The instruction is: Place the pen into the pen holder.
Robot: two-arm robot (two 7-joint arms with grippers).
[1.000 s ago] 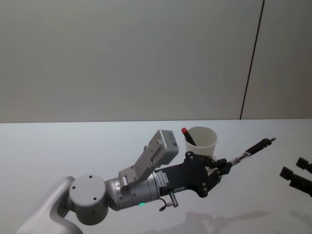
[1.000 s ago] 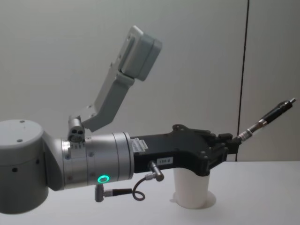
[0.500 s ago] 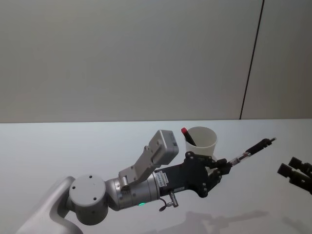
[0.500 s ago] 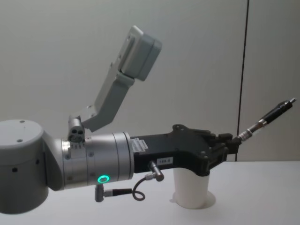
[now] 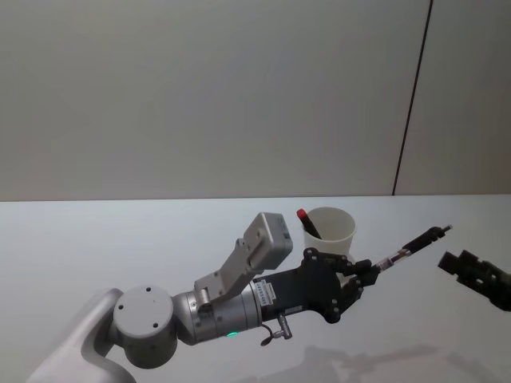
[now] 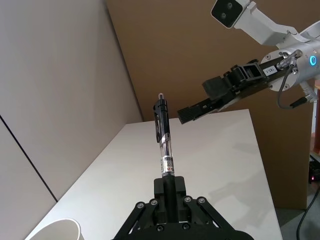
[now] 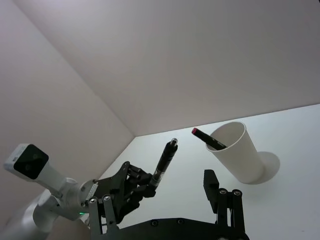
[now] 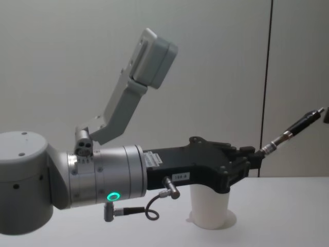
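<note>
Just right of the pen holder [image 5: 328,230], the left tool [image 5: 369,272] clenches the pen [image 5: 415,243] by one end, seemingly offering it to the nearing, released right tool [image 5: 452,262], which must next close on it.

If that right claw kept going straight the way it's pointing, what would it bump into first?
Probably the black pen that the left gripper holds out toward it. The right gripper, jaws open, points at the pen's tip, though depth is hard to judge.

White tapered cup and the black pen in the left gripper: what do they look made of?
White tapered cup: likely paper, matte, with a thin wall and a rolled rim; a red-capped pen already leans inside. Black pen: seemingly plastic, glossy black cap end and a clear barrel with a label, seen in the left wrist view. The left gripper holds it by one end.
</note>
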